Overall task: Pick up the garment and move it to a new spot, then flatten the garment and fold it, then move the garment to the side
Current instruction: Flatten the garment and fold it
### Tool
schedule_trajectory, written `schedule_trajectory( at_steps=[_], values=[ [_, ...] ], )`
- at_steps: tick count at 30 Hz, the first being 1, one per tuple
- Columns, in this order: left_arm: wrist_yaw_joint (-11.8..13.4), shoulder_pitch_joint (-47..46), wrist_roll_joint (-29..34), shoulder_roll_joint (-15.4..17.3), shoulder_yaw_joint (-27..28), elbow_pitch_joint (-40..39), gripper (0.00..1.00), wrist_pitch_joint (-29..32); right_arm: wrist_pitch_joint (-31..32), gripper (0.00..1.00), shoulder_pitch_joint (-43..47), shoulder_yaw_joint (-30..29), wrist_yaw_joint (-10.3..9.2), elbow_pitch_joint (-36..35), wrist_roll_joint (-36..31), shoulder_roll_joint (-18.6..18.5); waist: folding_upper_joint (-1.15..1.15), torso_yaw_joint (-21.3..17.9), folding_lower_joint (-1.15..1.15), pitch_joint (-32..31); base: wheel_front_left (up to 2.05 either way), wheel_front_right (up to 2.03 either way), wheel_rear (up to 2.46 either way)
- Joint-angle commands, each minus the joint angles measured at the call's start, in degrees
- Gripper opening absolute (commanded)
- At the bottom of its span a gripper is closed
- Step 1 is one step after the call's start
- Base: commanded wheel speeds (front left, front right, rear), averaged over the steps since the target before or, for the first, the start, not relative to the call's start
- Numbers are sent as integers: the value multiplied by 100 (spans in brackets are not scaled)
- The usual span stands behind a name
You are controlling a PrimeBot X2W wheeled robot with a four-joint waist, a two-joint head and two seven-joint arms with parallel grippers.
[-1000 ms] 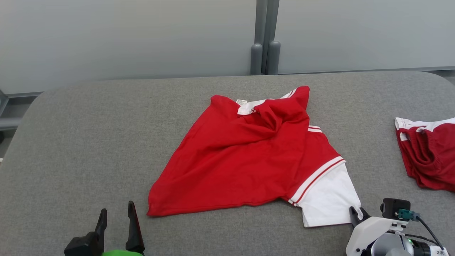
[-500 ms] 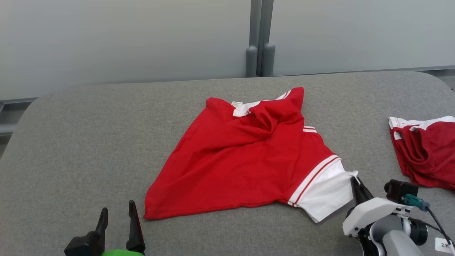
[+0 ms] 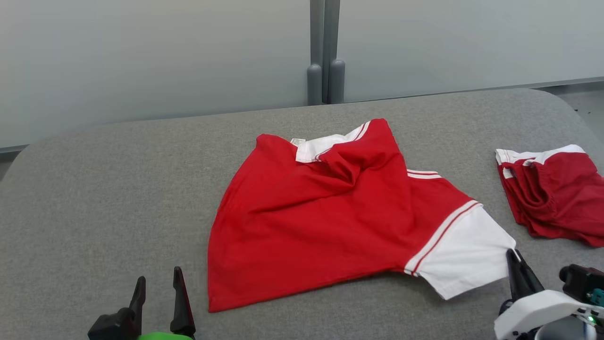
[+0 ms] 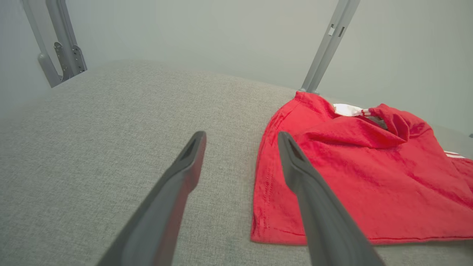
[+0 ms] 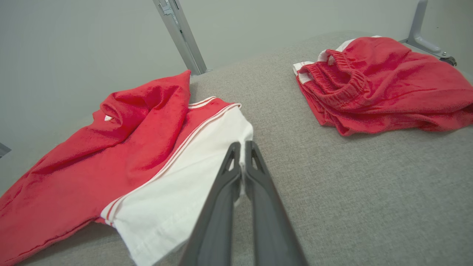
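The garment (image 3: 321, 222) is a red shirt with a white collar and a white sleeve (image 3: 467, 255), lying crumpled on the grey table (image 3: 118, 189). My right gripper (image 3: 512, 255) is shut on the outer edge of that sleeve, and the right wrist view shows the gripper (image 5: 242, 146) pinching the white cloth (image 5: 184, 177). My left gripper (image 3: 158, 278) stands open near the front edge, just left of the shirt's lower left corner. In the left wrist view this gripper (image 4: 242, 138) holds nothing, with the shirt's hem (image 4: 351, 177) beside its right finger.
A second red garment with white trim (image 3: 552, 193), bunched with an elastic waistband (image 5: 377, 85), lies at the table's right side. Grey posts (image 3: 325, 71) and a pale wall stand behind the far edge. Bare grey table lies left of the shirt.
The head camera has shifted. My right gripper has pulled the white sleeve out to the right, dragging the shirt rightward and spreading it. The left gripper has stayed open in place.
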Motion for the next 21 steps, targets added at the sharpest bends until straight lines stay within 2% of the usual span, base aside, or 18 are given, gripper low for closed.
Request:
schedule_trajectory(
  at_steps=[1, 5, 9, 21],
  values=[
    [-25, -13, -3, 6, 5, 10, 100, -20, 14, 0, 76, -83, 0, -51, 3, -25, 24, -17, 0, 1, 0, 0, 0],
    [-62, -4, -22, -32, -90, 47, 100, 36, -14, 0, 163, -309, 0, 32, -206, -20, 24, -32, 0, -3, 0, 0, 0],
    [-205, 54, -159, -107, -190, 166, 100, 129, -52, 0, 91, -338, 0, 171, -213, -24, 24, -16, 0, -22, 0, 0, 0],
    [-576, 44, -858, -433, -476, 851, 100, 1010, -107, 0, -39, -261, 0, 292, -293, -23, 24, 8, 0, -66, 0, 0, 0]
  ],
)
